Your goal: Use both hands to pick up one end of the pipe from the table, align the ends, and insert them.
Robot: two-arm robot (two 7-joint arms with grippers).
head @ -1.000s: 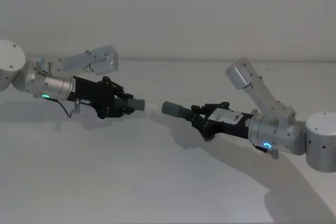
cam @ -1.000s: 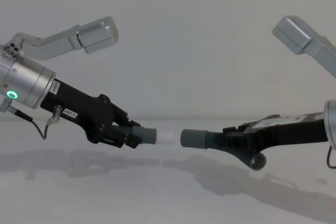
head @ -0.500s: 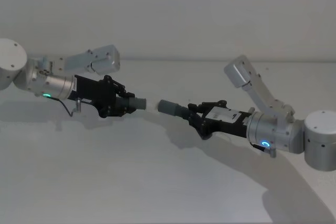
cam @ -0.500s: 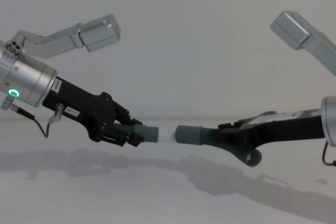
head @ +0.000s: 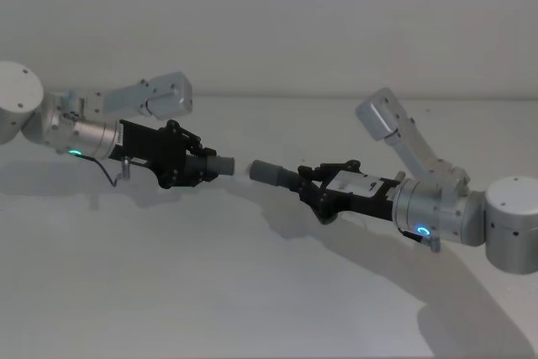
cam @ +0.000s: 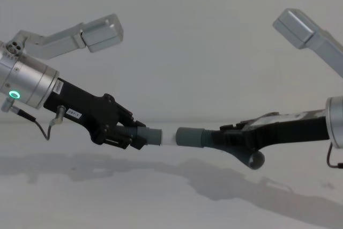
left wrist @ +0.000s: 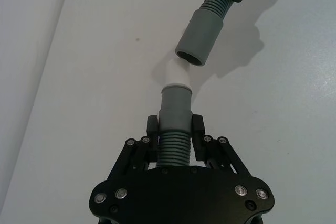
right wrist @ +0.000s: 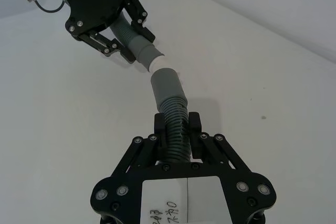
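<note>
Above the table (head: 252, 292), my left gripper (head: 200, 166) is shut on the short ribbed pipe piece (left wrist: 174, 148). Its grey collar (cam: 153, 136) and white tip (left wrist: 177, 77) stick out toward the right. My right gripper (head: 312, 185) is shut on the longer ribbed piece (right wrist: 174, 129), whose smooth grey cuff (head: 267, 172) points left. In the chest view the white tip (cam: 168, 139) sits just short of the cuff (cam: 188, 135), almost in line. In the left wrist view the cuff mouth (left wrist: 190, 57) lies slightly to one side of the tip. The longer piece's free end (cam: 256, 160) curls under the right gripper.
Silver arm links rise behind each wrist, the left one (head: 161, 95) and the right one (head: 385, 116). A thin cable (head: 107, 176) loops under the left wrist. Bare table lies below and in front of both grippers.
My right gripper has carried the cuff leftward, and the gap to the white tip has shrunk to almost nothing. The left gripper has barely moved.
</note>
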